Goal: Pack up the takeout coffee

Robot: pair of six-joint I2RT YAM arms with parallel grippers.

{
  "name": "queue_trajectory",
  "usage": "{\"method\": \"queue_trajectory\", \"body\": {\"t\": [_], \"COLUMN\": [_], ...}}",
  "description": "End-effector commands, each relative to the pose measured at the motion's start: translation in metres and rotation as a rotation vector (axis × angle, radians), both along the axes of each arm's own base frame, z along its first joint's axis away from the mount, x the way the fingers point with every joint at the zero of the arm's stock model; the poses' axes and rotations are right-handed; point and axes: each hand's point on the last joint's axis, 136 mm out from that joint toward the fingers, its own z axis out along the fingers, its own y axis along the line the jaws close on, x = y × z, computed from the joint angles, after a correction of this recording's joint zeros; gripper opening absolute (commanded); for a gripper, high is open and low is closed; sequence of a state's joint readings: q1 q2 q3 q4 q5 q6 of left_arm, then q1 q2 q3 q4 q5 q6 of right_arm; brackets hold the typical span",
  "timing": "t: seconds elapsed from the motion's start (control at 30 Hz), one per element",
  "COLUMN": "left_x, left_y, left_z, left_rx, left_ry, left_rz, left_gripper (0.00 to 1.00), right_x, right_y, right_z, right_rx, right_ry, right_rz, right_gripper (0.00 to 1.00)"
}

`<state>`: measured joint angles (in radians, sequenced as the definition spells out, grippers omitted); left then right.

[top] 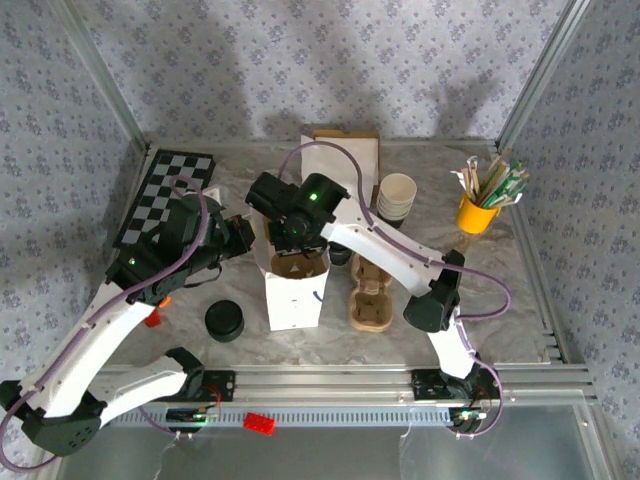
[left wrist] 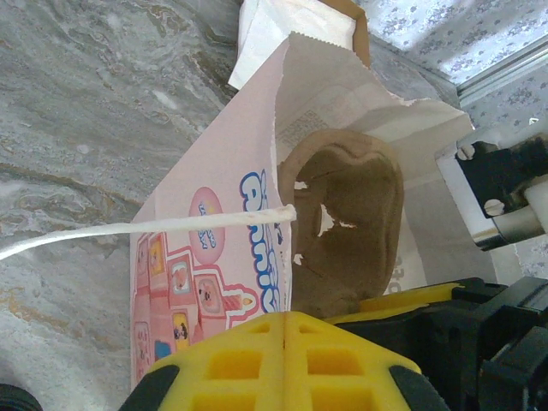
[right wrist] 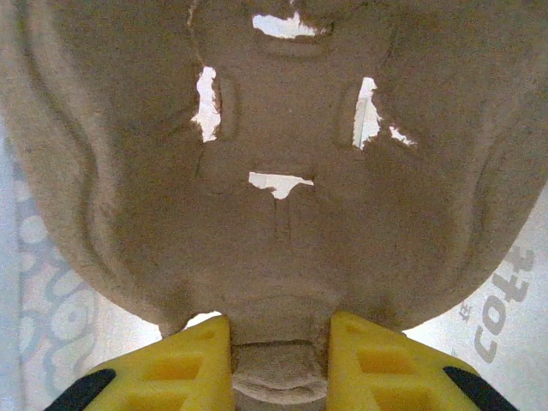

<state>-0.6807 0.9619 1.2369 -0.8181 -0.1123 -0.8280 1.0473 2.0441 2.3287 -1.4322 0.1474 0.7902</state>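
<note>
The paper bag (top: 293,300) stands upright in the middle of the table (top: 480,300). The left gripper (left wrist: 285,342) has its yellow fingers pressed together on the bag's rim. The right gripper (right wrist: 278,342) is part open around the tab of a brown cardboard cup carrier (right wrist: 282,128), which sits in the bag's open mouth. The coffee cup (top: 340,257) seems to be the dark-topped thing just right of the bag, mostly hidden under the right arm. A second carrier (top: 370,295) lies beside it.

Top view looks down from behind; both wrist views closely face the same pulp carrier (right wrist: 282,128) in the bag (left wrist: 214,240).
</note>
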Motion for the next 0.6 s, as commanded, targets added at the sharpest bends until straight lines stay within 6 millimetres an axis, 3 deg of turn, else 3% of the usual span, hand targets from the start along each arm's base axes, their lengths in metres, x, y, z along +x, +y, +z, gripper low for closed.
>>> {"method": "queue_trajectory", "body": {"t": [0.0,0.27,0.57], "left_x": [-0.004,-0.007,-0.008], "left_y": [0.000,0.000,0.001], "left_z": [0.005,0.004,0.004], "left_rx": [-0.024,-0.011,-0.006], "left_ry": [-0.002,0.001,-0.001], "left_rz": [-0.006,-0.014,-0.013], "left_gripper": [0.00,0.00,0.00], "right_x": [0.007,0.010,0.008], "right_y": [-0.013,-0.014,-0.009], "right_z": [-0.007,-0.021,-0.018], "right_rx": [-0.059,-0.090,-0.082], "right_ry": [-0.018,-0.013,-0.017], "right_rz": [-0.051,-0.068,-0.052], "right_gripper": [0.29,0.31,0.39]}}
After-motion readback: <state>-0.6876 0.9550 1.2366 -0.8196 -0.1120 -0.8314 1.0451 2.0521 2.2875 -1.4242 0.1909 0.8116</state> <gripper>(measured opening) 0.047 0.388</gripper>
